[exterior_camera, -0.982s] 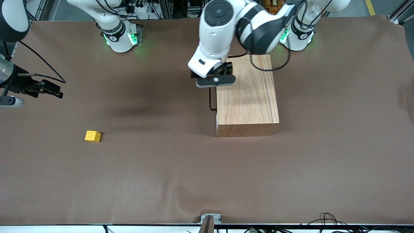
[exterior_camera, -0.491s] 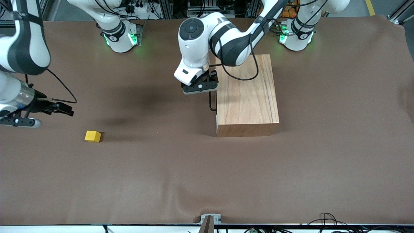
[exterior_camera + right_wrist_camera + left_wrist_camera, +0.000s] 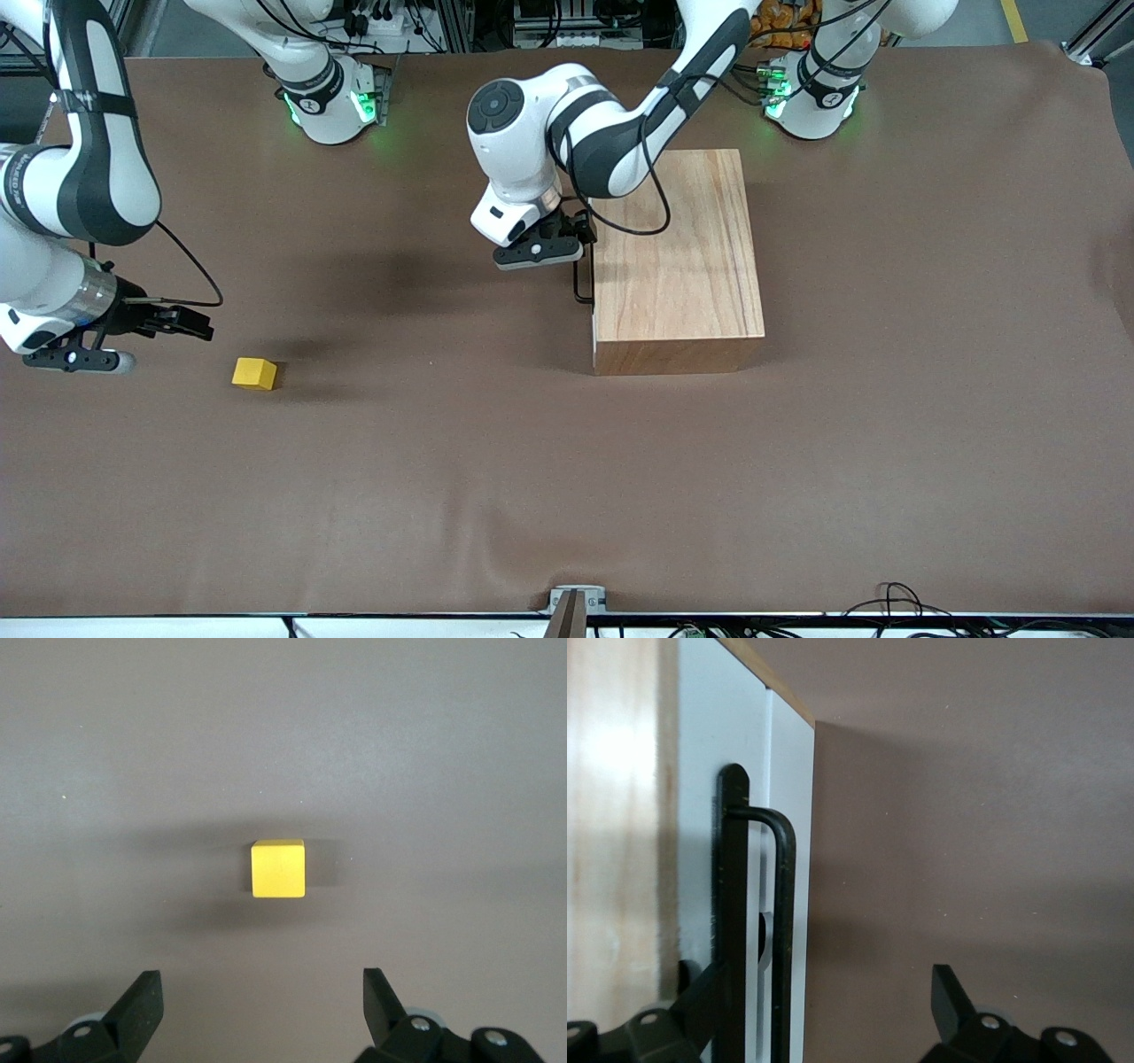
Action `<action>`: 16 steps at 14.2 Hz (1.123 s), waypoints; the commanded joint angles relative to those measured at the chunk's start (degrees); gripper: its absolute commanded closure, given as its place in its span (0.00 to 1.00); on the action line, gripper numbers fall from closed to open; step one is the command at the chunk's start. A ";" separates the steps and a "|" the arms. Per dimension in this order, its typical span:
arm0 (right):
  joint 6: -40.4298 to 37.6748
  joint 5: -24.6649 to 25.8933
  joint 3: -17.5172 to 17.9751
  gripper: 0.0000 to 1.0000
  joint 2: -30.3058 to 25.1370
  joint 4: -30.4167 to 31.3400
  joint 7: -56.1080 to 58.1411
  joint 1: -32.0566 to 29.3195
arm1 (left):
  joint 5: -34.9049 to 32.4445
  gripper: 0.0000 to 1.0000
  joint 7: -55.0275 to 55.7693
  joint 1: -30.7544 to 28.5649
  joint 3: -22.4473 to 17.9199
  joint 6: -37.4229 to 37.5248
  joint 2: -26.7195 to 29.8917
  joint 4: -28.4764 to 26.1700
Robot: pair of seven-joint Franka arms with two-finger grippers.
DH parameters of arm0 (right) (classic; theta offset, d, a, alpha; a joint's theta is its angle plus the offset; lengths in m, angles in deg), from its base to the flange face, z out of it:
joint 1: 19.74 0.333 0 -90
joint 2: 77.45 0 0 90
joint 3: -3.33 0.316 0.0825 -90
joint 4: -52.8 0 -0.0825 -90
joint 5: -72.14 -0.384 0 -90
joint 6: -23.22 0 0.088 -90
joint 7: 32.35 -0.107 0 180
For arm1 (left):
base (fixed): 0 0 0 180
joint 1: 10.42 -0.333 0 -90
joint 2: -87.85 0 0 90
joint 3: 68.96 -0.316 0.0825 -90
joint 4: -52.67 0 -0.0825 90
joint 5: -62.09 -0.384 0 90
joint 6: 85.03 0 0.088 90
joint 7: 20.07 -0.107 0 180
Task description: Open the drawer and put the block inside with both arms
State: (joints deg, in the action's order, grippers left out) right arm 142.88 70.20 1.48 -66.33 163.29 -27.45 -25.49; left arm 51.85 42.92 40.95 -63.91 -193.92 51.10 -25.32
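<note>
The drawer is closed in the wooden box, which stands near the bench edge where the bases are, toward the left arm's end. The left gripper is at the black handle, its fingers apart, one on each side of the bar. The block lies toward the right arm's end. The right gripper hangs above the bench close to the block, fingers apart.

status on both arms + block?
Left tool open, at drawer handle, not gripped; drawer closed. Right tool open, above yellow block on table. Nothing in the way.
</note>
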 commanded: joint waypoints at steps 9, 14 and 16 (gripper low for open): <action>9.34 -0.17 0.97 0.00 15.23 -4.49 1.17 0.73 | -3.91 0.00 -2.87 1.28 -0.31 0.96 -3.85 2.14; 14.11 -0.08 0.97 0.00 20.78 -4.40 3.63 0.48 | -3.91 0.00 -3.23 1.28 -0.22 -3.25 -4.56 2.23; 13.67 -0.08 0.97 0.00 21.05 -4.14 3.63 0.56 | -3.82 0.00 -3.14 1.19 -0.22 -5.45 -4.73 2.23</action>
State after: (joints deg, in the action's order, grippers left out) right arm 157.15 70.17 2.23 -45.91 160.16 -25.12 -24.55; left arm 49.19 40.42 41.85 -63.93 -197.21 47.76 -24.81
